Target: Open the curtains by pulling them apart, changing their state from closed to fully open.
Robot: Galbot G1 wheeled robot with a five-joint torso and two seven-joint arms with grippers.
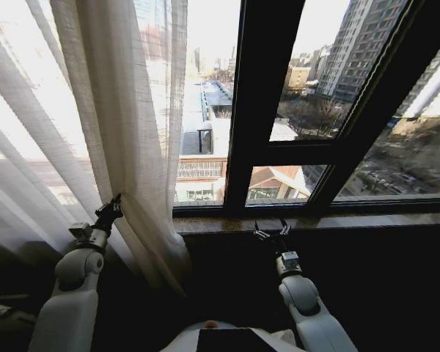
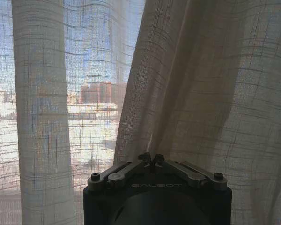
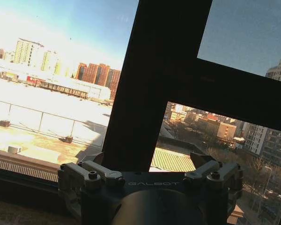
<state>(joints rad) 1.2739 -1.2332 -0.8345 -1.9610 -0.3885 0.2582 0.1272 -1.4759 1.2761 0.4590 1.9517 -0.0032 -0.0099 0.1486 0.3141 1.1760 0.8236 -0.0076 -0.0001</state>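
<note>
Sheer cream fabric hung in long pleats across the left part of the window, where the curtains (image 1: 125, 147) were gathered into a bunch whose free edge fell down toward the sill (image 1: 227, 224). The left gripper (image 1: 110, 211) was raised at that bunch from the robot's left side, its tip against the folds; in the left wrist view its jaws (image 2: 151, 158) were drawn together, and a crease of the curtains (image 2: 192, 93) seemed to run down into them, which suggested a pinch on the cloth, held so that the panel could be dragged sideways. The glass to the right of the bunch was bare, crossed by the dark window frame (image 1: 257, 103), with city buildings beyond, so that side looked already uncovered. The right gripper (image 1: 272, 232) hovered low by the sill, well apart from the fabric; in the right wrist view its jaws (image 3: 150, 161) stood spread wide with nothing between them, facing the frame bars (image 3: 164, 70). It appeared to be waiting, having no cloth within reach there.
</note>
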